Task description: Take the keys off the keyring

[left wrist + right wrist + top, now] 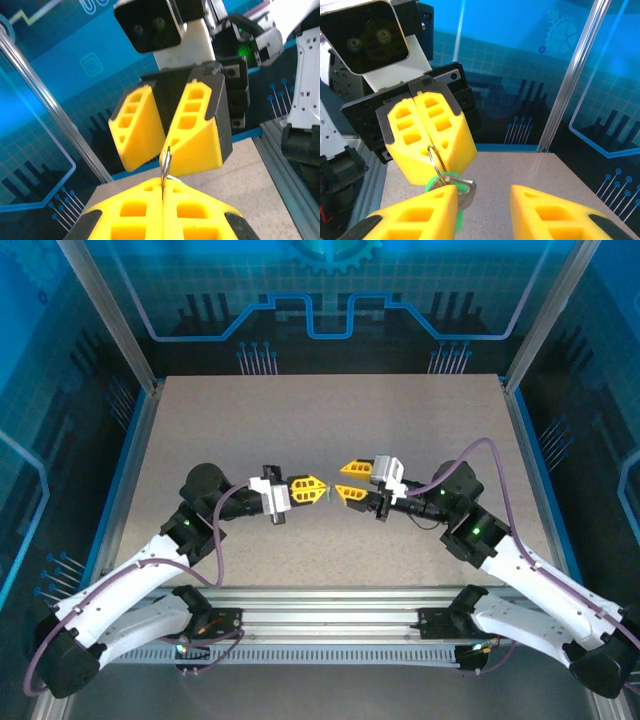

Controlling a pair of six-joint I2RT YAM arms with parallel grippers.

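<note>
While my left claw [318, 487] squeezes fully closed on the keyring [436, 159], my right claw [342, 480] faces it with fingers partly open, gripping nothing. From the ring, the keys [465, 189], one green-headed, hang beside one right finger, above the table [320, 420].

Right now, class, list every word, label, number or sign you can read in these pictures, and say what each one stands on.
No readable text anywhere.
The blue backdrop panels carry gear and circuit-line drawings only, no lettering.
The silver key with green plastic head is too blurred to show any stamping.
</note>
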